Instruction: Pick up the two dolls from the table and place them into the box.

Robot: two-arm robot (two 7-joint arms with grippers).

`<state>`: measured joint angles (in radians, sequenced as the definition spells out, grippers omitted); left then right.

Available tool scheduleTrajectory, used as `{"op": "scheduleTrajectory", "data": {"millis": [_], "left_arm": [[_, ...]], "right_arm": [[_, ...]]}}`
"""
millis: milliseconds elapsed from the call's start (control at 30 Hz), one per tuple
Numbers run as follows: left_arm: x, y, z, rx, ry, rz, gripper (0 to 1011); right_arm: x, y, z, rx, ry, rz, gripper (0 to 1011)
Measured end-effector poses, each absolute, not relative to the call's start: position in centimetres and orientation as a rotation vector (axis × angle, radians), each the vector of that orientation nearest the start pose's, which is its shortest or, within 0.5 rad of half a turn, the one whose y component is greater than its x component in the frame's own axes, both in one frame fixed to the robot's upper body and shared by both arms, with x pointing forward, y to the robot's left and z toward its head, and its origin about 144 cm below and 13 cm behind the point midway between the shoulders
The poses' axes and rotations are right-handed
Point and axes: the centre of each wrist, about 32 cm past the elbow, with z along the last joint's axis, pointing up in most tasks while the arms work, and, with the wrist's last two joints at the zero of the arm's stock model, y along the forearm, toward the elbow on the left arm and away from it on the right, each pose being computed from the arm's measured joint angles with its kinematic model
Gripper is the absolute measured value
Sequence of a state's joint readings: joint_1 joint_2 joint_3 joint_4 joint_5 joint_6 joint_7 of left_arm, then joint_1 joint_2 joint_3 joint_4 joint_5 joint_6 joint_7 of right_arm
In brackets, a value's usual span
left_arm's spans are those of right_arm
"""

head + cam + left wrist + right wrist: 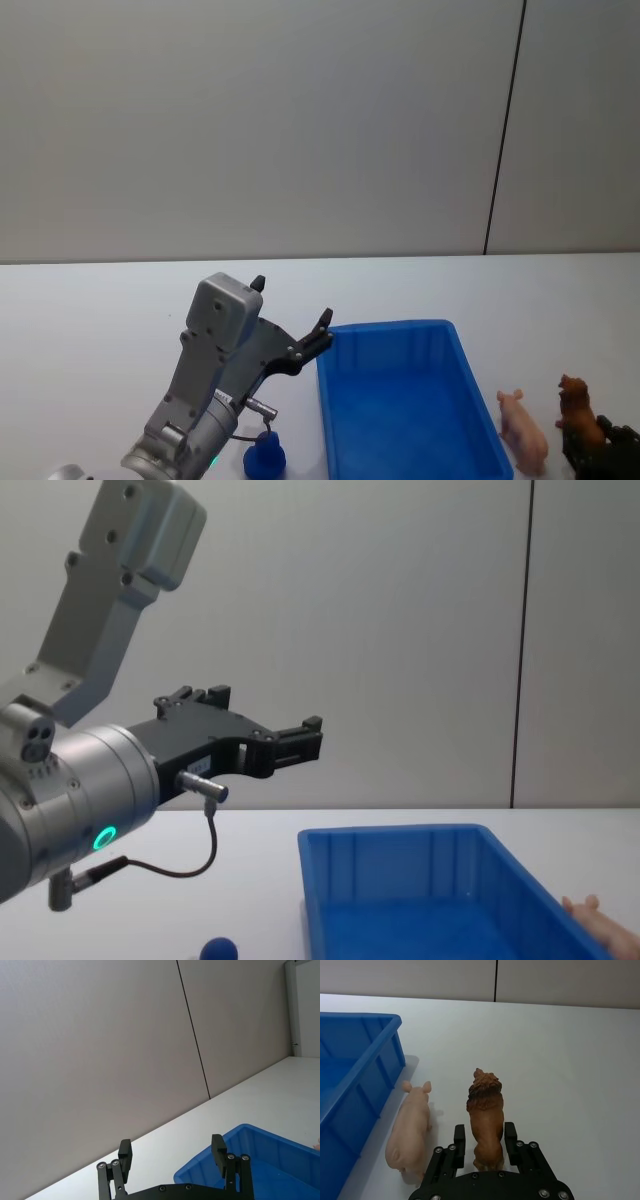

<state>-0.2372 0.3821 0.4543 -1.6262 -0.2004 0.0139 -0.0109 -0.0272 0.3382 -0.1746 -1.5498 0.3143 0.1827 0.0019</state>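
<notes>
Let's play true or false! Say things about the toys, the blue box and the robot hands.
The pink piglet is inside the blue box. False: it is on the table beside the box.
The brown animal stands next to the piglet. True.
The left gripper holds the blue toy. False: it is open, empty, in the air; the blue toy sits on the table.
The right gripper is at the brown animal. True.

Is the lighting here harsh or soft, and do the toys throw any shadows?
Soft and even. Right wrist view: the piglet, beside the brown doll at the right gripper, throws a faint fuzzy shadow on the table; the box dims the strip along its wall. Chest view: a green ring glows on the left arm.
</notes>
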Motion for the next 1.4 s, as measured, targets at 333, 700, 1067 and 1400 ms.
{"op": "scheduleTrajectory", "data": {"millis": [333,700,1067,1400], "left_arm": [[49.2,19.8,120.4,0.061,-0.268,1.124,1001],[49.2,19.8,120.4,0.061,-0.268,1.124,1001],[49.2,19.8,120.4,0.061,-0.268,1.124,1001],[49.2,19.8,120.4,0.061,-0.268,1.124,1001]], "right_arm": [[44.4,-27.2,113.2,-0.221,0.151,-1.397,312],[44.5,-26.3,116.3,-0.141,0.054,-1.363,312],[45.5,-24.4,118.6,-0.064,0.005,-1.239,312],[46.9,-22.2,118.9,-0.043,0.027,-1.100,312]]}}
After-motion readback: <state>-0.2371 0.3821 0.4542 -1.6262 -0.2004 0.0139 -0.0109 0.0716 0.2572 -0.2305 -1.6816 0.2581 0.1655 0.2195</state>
